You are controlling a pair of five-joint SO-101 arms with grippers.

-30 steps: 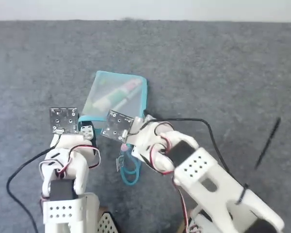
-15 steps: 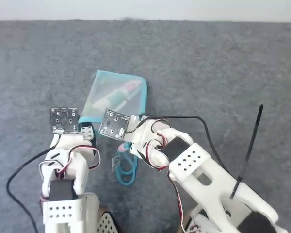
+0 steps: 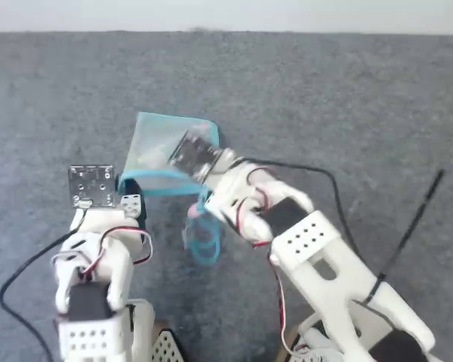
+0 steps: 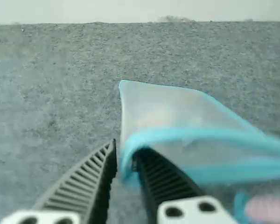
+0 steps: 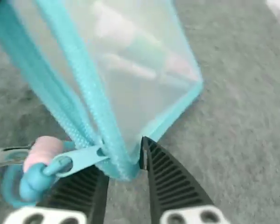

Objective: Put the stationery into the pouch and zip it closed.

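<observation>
sheer, faintly glossy cloth pouch (image 3: 157,145) (woven zip tape (image 5: 82,88)); rough matt grey carpet (image 3: 347,98).

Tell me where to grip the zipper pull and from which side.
Pinch the flat teal pull tab across its faces, probably coming from the pink bead side: it juts sideways off the pouch zipper band, beside the right gripper.
</observation>
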